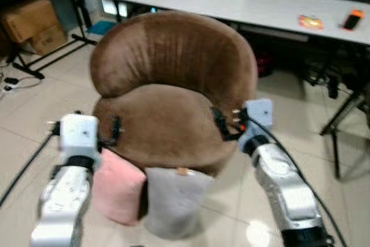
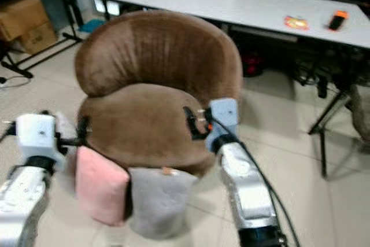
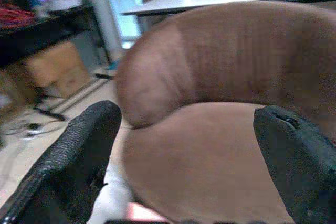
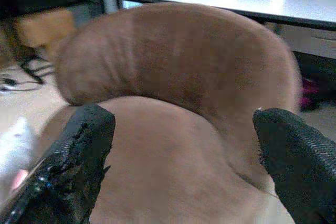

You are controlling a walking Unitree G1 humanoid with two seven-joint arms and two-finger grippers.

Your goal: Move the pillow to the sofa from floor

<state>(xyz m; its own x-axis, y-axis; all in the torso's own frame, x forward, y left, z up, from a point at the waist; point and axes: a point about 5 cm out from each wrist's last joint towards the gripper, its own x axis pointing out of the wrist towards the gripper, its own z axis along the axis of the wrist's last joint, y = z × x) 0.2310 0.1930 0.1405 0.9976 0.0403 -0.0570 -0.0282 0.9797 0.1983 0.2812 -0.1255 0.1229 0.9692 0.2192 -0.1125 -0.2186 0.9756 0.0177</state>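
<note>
Directly ahead of us sits the brown sofa point(image 1: 173, 91), a rounded armchair with a curved back, and our two grippers are raised at either side of its seat. Our left gripper point(image 1: 114, 130) hovers at the seat's left edge with its fingers point(image 3: 79, 156) spread wide apart and nothing between them; our right gripper point(image 1: 222, 122) is at the seat's right edge, likewise spread and empty. Down on the tiled floor point(image 1: 34, 120), leaning against the near front of the sofa, are the pink pillow point(image 1: 118, 186) on the left and a grey pillow point(image 1: 173, 201) just beside it on the right, touching each other. Beyond the sofa stretches a long white table point(image 1: 243, 1), and cardboard boxes point(image 1: 32, 24) stand at the far left.
</note>
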